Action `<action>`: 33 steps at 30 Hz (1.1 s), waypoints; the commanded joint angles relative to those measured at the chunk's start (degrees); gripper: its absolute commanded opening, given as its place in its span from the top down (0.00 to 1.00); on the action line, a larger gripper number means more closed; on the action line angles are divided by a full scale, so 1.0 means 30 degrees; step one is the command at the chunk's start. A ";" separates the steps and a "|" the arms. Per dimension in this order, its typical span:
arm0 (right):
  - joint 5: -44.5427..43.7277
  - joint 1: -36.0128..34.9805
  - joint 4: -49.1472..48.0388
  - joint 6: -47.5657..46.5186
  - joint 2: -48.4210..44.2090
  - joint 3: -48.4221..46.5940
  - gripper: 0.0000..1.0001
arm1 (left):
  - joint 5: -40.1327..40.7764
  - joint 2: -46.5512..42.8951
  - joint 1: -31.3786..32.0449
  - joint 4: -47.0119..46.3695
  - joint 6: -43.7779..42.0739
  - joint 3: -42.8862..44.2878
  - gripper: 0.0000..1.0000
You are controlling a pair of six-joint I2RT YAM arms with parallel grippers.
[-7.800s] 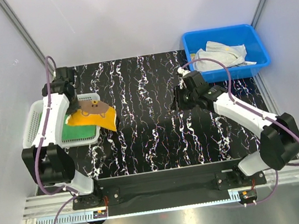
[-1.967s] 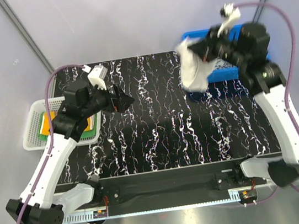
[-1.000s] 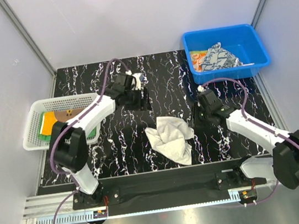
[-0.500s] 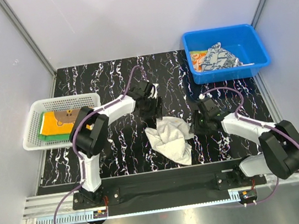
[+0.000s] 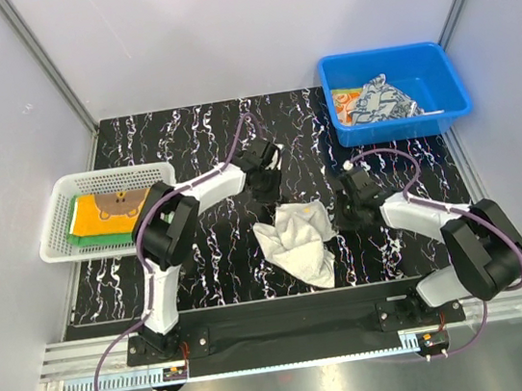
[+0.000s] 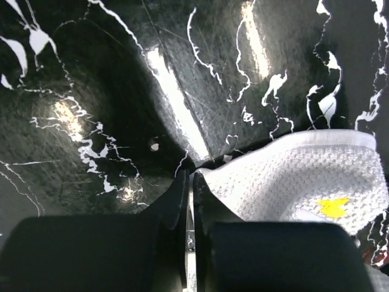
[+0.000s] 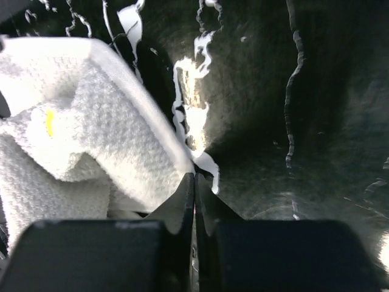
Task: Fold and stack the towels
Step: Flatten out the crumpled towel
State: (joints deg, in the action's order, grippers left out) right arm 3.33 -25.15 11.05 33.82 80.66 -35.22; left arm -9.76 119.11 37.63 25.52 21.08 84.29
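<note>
Far left: white basket at the counter's left edge. It holds a folded green towel with an orange-yellow bear towel on top of it.

Left gripper: down at the counter, at the far-left corner of the white towel. In the wrist view its fingers are pressed together with the towel's corner running right into the tips. It appears to be pinching the hem, though only a sliver of cloth shows there.

Centre: the white towel lies crumpled and part-doubled on the black marbled counter, between the two arms. Waffle weave, bound edge, and a small yellow mark on it.

Right gripper: low at the towel's right edge. Its fingers are closed tight, and the hem slopes down into them, so it looks like a pinch on the edge.

Far right: blue bin with a navy-and-white patterned towel and a bit of orange-marked cloth, both unfolded.

Handling, as judged: light, limp and not fragile. The cloth will sag and bunch, and a thin hem could slip from a shallow pinch. The best hold is on two neighbouring corners by the bound edge, pulled apart to flatten it before folding.
</note>
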 commanded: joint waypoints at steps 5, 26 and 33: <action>-0.3657 0.0033 0.5218 -0.3625 -0.1251 -0.7026 1.00 | 0.3885 -0.2226 -0.0325 0.4819 -0.1518 0.4096 1.00; 0.3338 0.0033 -0.0105 -0.2836 0.3594 -0.7650 0.53 | 0.3840 -0.8972 -0.1584 0.0959 0.0969 -0.7616 1.00; 0.5715 -0.0114 -0.1250 -0.3804 0.8470 -1.0405 0.57 | 0.3839 -0.8970 -0.1761 -0.0067 0.1674 -0.8936 1.00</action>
State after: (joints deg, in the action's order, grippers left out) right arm 15.68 -25.17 11.90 23.97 104.66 -62.63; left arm 2.20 93.60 32.49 31.05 24.05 58.13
